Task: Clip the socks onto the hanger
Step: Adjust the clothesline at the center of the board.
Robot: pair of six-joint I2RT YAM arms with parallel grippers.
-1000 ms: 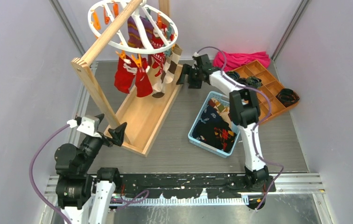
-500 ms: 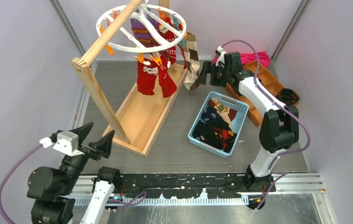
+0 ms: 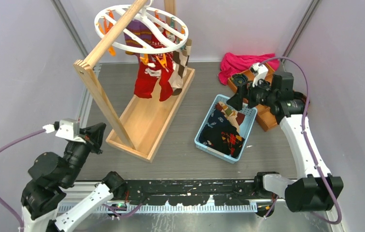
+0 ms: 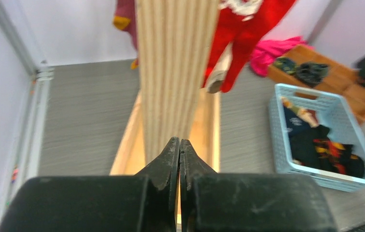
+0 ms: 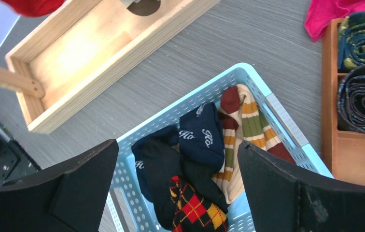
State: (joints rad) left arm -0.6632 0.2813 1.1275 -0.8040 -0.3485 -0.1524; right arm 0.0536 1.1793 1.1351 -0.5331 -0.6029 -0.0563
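The round white clip hanger (image 3: 142,28) hangs from the wooden rack's bar, with red socks (image 3: 149,81) and a checked sock (image 3: 181,62) clipped under it. A light blue basket (image 3: 246,126) holds loose socks: navy ones (image 5: 202,136), an argyle one (image 5: 193,209) and a striped one (image 5: 244,124). My right gripper (image 3: 240,99) hovers open above the basket's far end, nothing between its fingers (image 5: 178,151). My left gripper (image 3: 98,134) is shut and empty, high by the rack's upright post (image 4: 177,67), its tips (image 4: 179,143) pressed together.
The rack's wooden base tray (image 3: 147,121) lies left of the basket. A wooden organizer (image 5: 360,145) with rolled ties and a pink cloth (image 3: 242,62) sit at the back right. Grey walls close in on both sides.
My right gripper has drawn back from the hanger to above the basket. My left gripper went from open to shut and shifted beside the post. The hanger and socks have swung.
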